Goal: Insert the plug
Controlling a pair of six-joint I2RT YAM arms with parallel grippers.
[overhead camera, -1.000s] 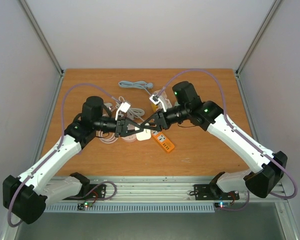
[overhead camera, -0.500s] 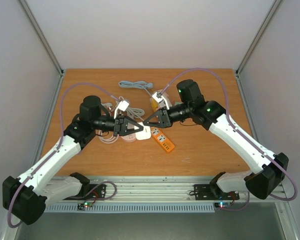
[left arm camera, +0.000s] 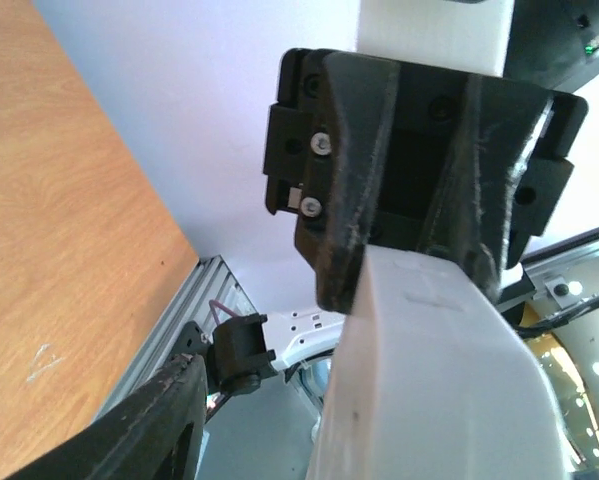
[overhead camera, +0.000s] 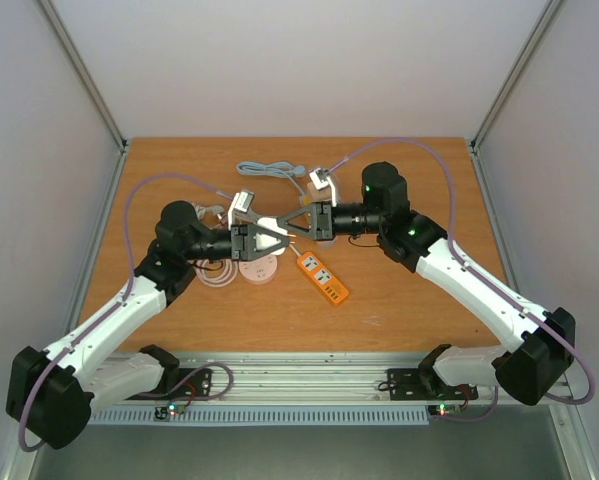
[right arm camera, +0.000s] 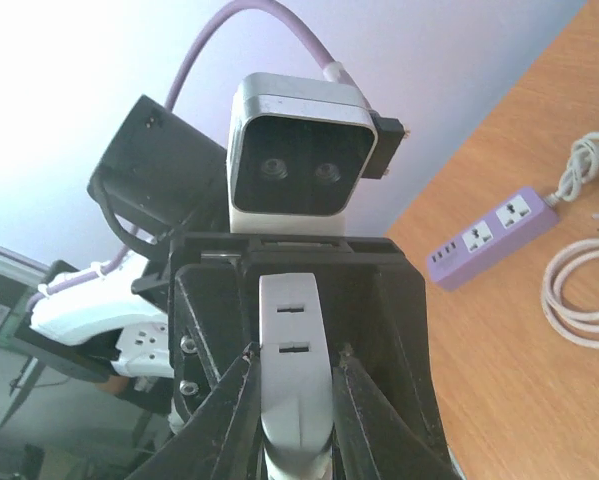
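Hanging in the air over the middle of the surface (overhead camera: 409, 300), the white plug (right arm camera: 294, 330) is bridged between the two arms and touches nothing below it. The right end effector (overhead camera: 291, 225) is closed on it, a finger pressed flat against each long side in the right wrist view. The left end effector (overhead camera: 261, 240) meets its other end, but only one left finger shows in the left wrist view, standing apart from the white body. I cannot tell whether that side is clamped.

The plug looks like rigid moulded plastic: light, stiff and smooth, so likely to slip or twist under a weak pinch. The flat side faces seem the best hold, keeping clear of the face with two narrow slots. Its pins are visible in the top external view.

An orange power strip (overhead camera: 322, 278) lies just right of the middle, angled toward the near edge. A purple power strip (right arm camera: 489, 230) sits on the surface too, shown only in the right wrist view.

No brand, label or legible writing appears on the plug or on either strip
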